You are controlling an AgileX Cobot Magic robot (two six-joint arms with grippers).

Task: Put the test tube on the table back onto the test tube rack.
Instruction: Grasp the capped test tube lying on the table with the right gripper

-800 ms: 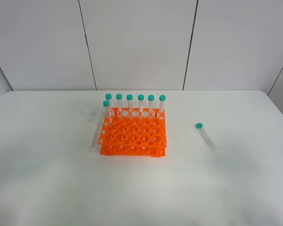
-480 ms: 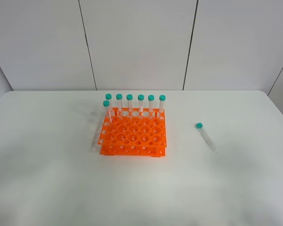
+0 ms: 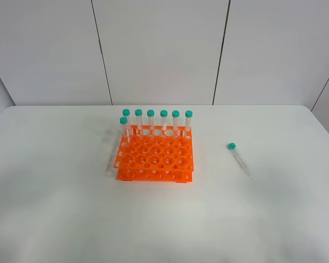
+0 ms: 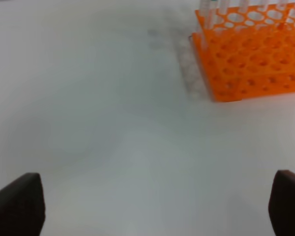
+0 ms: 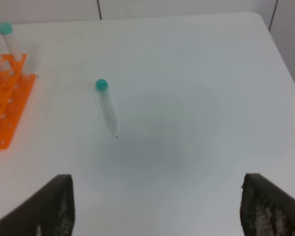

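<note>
Currently the test tube [image 3: 239, 160] lies flat on the table [image 3: 71, 213], well to the right of the test tube rack [image 3: 154, 157] and not touching it. Its teal cap [image 3: 231, 146] points toward the far edge and its pointed tip toward the near right. Any marks on its clear body are too faint to read, and no label or writing can be made out on it.

The orange rack stands near the middle of the table. Seven other tubes [image 3: 157, 119] stand upright in it: six in a line along the back row and one just in front of that row at its left end. The remaining holes of the grid are open.

From the right wrist, the test tube [image 5: 107, 110] lies ahead of the right gripper [image 5: 162, 206], whose dark fingers [image 5: 56, 206] are spread wide with nothing between them. The left gripper [image 4: 152, 206] is likewise spread wide over bare table and has hold of nothing, with the test tube rack [image 4: 250, 64] ahead and off to one side. Neither gripper shows in the exterior view.
</note>
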